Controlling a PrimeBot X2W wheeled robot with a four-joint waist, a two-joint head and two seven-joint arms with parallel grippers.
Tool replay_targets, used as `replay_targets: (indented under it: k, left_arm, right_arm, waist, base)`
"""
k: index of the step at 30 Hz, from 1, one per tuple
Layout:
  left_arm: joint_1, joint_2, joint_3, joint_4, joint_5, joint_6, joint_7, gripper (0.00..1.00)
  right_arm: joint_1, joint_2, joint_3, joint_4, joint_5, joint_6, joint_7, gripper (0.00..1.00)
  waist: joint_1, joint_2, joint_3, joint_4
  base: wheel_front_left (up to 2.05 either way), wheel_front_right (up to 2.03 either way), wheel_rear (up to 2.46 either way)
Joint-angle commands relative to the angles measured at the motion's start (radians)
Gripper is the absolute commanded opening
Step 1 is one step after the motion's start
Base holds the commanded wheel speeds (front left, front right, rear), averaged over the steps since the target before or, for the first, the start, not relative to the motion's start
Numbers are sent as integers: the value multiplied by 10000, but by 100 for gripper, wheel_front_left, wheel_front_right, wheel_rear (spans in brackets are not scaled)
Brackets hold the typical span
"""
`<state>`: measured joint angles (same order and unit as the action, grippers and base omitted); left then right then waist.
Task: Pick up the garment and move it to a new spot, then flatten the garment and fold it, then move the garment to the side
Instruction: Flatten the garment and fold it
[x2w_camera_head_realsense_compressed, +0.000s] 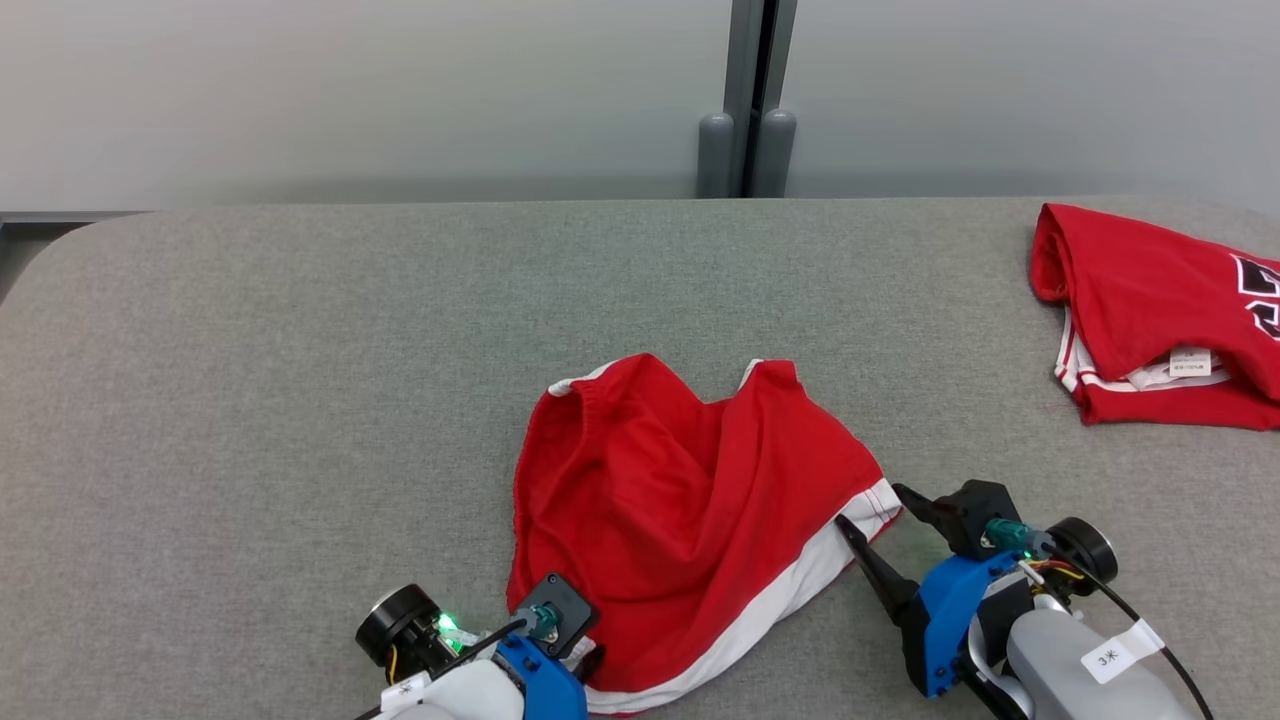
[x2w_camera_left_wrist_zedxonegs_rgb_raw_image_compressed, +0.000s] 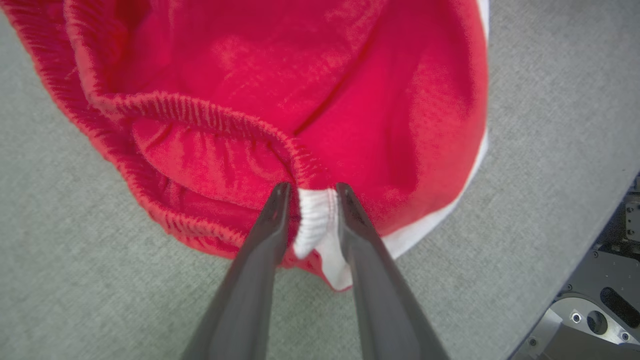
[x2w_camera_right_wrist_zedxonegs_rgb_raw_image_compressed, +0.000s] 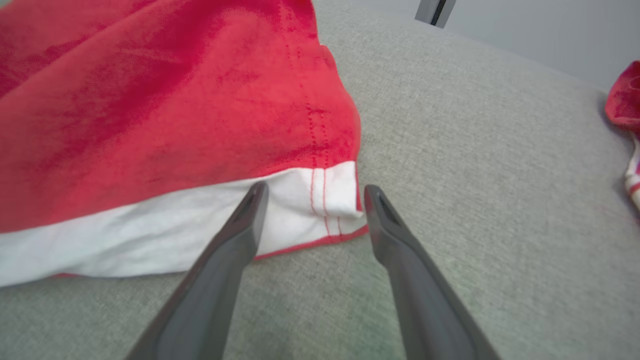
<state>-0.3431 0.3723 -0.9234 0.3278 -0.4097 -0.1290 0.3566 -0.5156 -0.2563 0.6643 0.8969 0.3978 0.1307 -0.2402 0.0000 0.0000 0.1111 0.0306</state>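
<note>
Rightward of the garment (x2w_camera_head_realsense_compressed: 680, 500), a tag (x2w_camera_head_realsense_compressed: 1118, 655) reads "3".

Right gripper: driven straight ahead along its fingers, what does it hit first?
The right gripper would probably meet the white hem corner of the red shorts first; it lies right ahead between the open fingers, though depth is hard to judge.

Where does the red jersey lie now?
In the head view, the red jersey lies at the far right of the grey table, apart from the red shorts in the middle.
</note>
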Motion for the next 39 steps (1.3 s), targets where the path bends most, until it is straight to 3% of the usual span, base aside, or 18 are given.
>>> replay_targets:
  k: [1, 2, 3, 4, 13, 22, 29, 39]
  left_arm:
    - [31, 19, -21, 10, -48, -8, -3, 29]
    - [46, 30, -41, 32, -96, -7, 22, 0]
    - [88, 9, -30, 57, -217, -7, 44, 0]
    - [133, -48, 21, 43, -343, -8, -12, 0]
    - [524, -123, 1107, -469, -1191, 403, -1717, 0]
    - [395, -77, 2681, -2001, -2269, 762, -3190, 0]
    - [-1379, -181, 4239, -2288, -3098, 821, -3625, 0]
    - [-6474, -885, 5695, 262, -4040, 402, -3747, 0]
  right_arm:
    - [-183, -32, 94, 74, 84, 2, -37, 100]
    - [-216, -20, 253, 138, 176, 2, -12, 69]
    - [-258, -22, 398, 182, 279, 2, -4, 15]
    - [-317, -35, 511, 218, 390, 2, -21, 0]
    - [-391, -349, 937, -281, 1204, 2, -241, 0]
    - [-637, -907, -79, -2281, 1760, 2, -257, 0]
    - [-2230, -706, -743, -2952, 2656, 2, 143, 0]
    - [-6835, -22, -1529, -1422, 3479, 3, 746, 0]
  waist:
    - [0, 0, 17, 16]
    - [0, 0, 31, 27]
    - [0, 0, 49, 36]
    - [0, 0, 64, 44]
    - [0, 0, -8, -14]
    - [0, 0, -87, -132]
    - [0, 0, 522, -152]
    - [0, 0, 2105, -347]
  base:
    - [0, 0, 0]
    - [0, 0, 0]
    - [0, 0, 0]
    - [0, 0, 0]
    - [0, 0, 0]
    - [0, 0, 0]
    - [0, 0, 0]
    - [0, 0, 0]
